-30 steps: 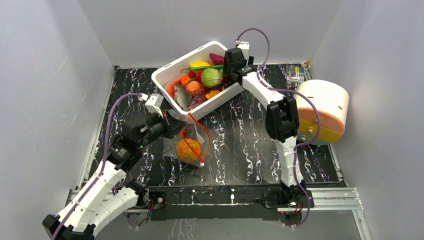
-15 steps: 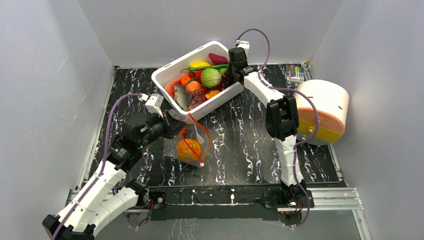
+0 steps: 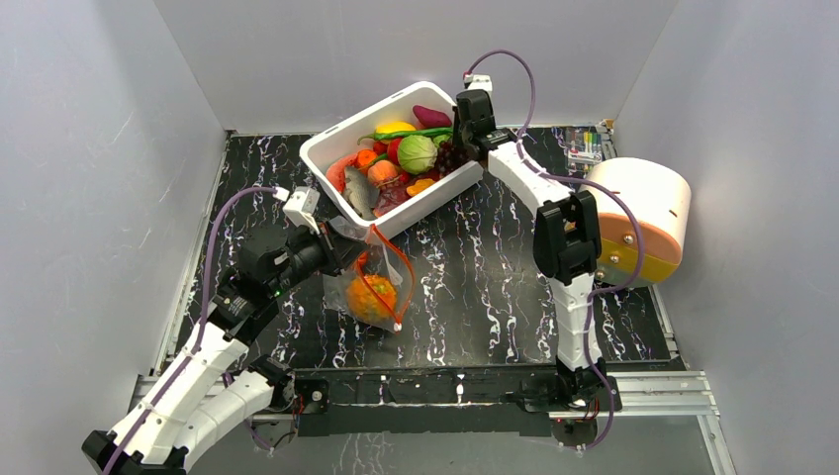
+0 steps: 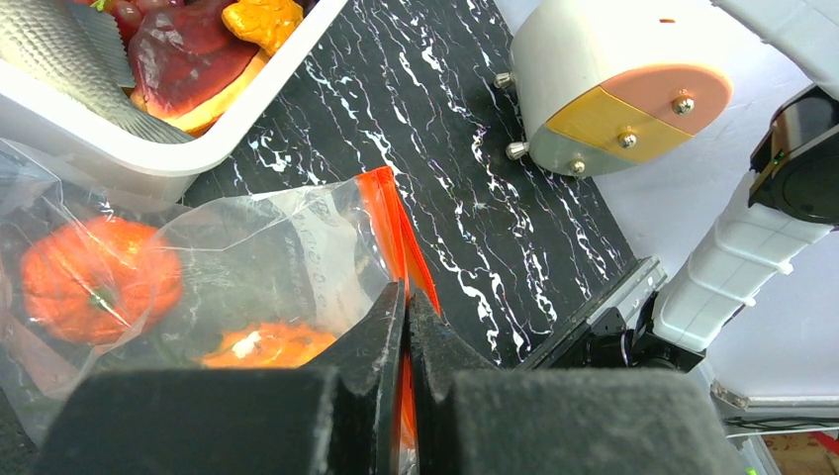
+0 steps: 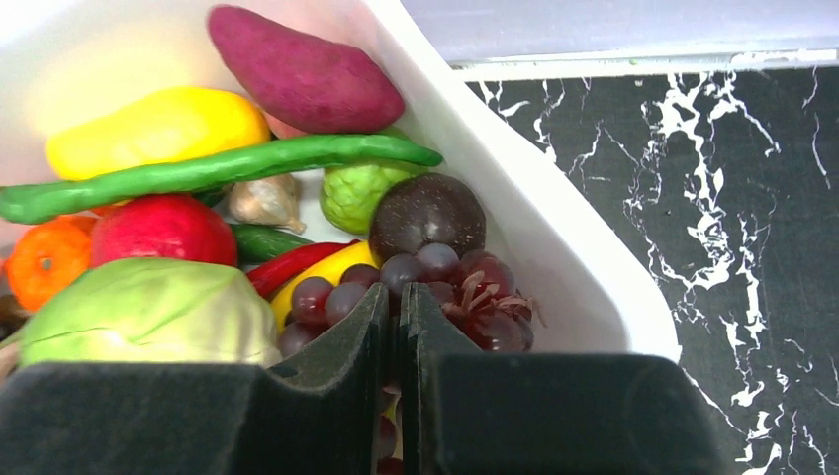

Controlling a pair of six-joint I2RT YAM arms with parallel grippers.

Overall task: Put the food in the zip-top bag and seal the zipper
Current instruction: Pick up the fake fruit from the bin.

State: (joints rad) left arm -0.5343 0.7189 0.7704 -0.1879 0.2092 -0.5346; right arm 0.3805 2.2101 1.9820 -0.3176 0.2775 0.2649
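The clear zip-top bag lies in front of the white tub. A round orange fruit and another orange piece lie inside it. My left gripper is shut on the red-orange zipper at the bag's mouth. My right gripper reaches into the tub's right end. Its jaws are closed to a thin slit in the bunch of purple grapes. More food fills the tub: a cabbage, a green bean and a purple sweet potato.
A round white and orange drum lies on its side at the right edge of the black marbled table. Small coloured items sit behind it. A grey toy fish lies in the tub's near end. Grey walls close in three sides.
My right gripper has closed from wide open onto the grapes in the tub, and its elbow has shifted slightly. The left arm holds the bag's zipper and has barely moved.
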